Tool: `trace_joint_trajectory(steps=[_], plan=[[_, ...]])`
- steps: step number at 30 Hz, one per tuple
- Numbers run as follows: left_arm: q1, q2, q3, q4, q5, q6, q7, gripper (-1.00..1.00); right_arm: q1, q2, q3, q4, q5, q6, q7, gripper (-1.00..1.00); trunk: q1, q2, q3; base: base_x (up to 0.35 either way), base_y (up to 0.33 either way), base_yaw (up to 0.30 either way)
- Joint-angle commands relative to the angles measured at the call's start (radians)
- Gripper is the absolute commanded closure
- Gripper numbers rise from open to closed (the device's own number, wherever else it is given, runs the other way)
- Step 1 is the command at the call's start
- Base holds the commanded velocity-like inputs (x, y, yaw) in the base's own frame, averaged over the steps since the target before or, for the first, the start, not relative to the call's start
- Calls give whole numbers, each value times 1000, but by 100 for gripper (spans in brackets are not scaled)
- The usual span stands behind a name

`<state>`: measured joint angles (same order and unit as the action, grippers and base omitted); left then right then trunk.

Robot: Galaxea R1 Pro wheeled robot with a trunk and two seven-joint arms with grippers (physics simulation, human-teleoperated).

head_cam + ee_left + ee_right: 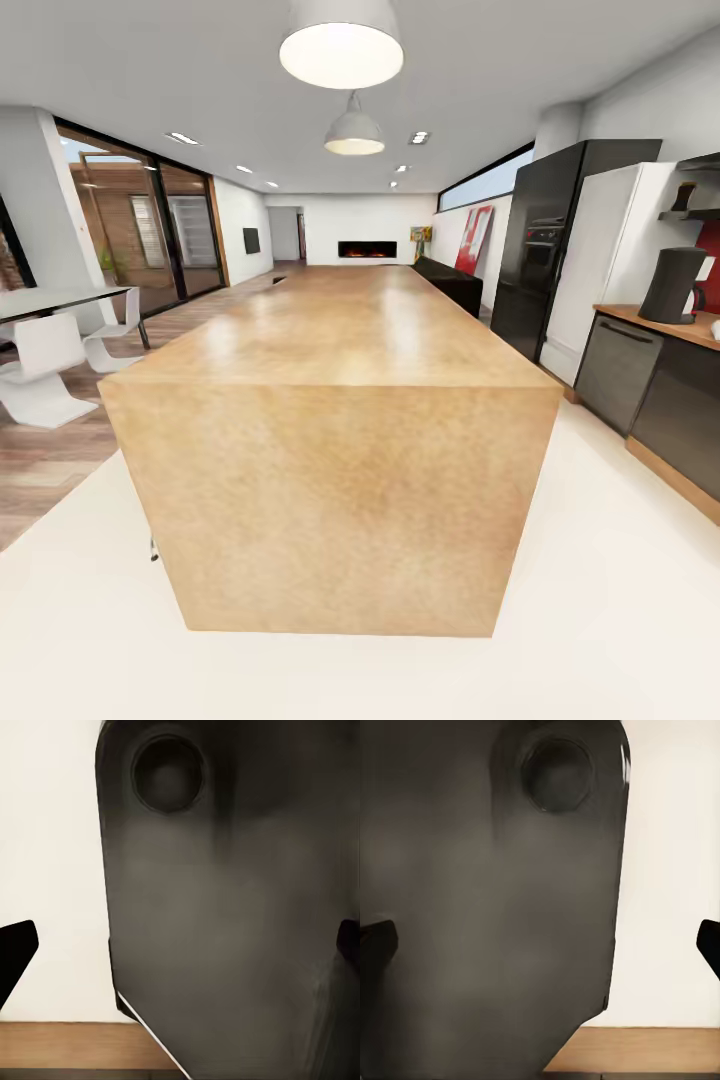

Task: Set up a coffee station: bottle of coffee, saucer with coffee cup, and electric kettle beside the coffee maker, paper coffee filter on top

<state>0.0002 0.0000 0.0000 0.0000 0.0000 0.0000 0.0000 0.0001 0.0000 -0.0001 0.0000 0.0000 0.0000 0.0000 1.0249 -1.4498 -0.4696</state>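
1. To the right of the island (330, 400), beyond its far right corner, the countertop (655, 322) is running along the wall, and you are facing the island's near end rather than the counter.
2. On the countertop the coffee maker (672, 285) is standing upright, with a shelf (690, 214) on the wall above it; a small dark item is sitting on that shelf, too small to name.
3. You are looking at a worktop whose long axis is running away from you, so I judge a turn to the right is coming first.
4. The right arm is likely the nearer one to the coffee maker once you turn.
5. In the wrist views, dark fingertips (16, 949) (376, 945) are showing far apart at the frame edges with nothing between them, so both grippers are reading as spread and empty.
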Motion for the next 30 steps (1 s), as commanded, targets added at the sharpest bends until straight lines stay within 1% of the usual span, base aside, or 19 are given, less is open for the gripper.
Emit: trace_joint_trajectory(steps=[1, 10, 16, 25, 29, 30], plan=[[0, 0, 0, 0, 0, 0, 0, -100, 0, 0, 0, 0, 0, 0, 0, -100, 0, 0, 0, 0, 0, 0], [0, -2, -1, -11, -2, -6, 2, -100, -2, 46, 1, -42, -1, -1, -3, -100, 0, 0, 0, 0, 0, 0], [0, -2, -1, -12, -2, -6, 2, -100, -2, 51, 2, -47, -3, -2, -1, -100, 0, 0, 0, 0, 0, -9], [-1, -4, 2, -11, 2, -5, 2, -100, -2, 53, -1, -68, -8, -3, 3, -100, 0, 0, 0, 0, 0, -232], [-1, -5, 2, -11, 6, -5, 2, -100, -2, 50, -21, -69, -10, -25, 3, -100, 0, 0, 0, 0, 0, -266], [-1, -4, 2, -11, 7, -6, 2, -100, -2, 50, -78, -68, -9, -50, 3, -100, 0, 0, 0, 0, 0, -267]])
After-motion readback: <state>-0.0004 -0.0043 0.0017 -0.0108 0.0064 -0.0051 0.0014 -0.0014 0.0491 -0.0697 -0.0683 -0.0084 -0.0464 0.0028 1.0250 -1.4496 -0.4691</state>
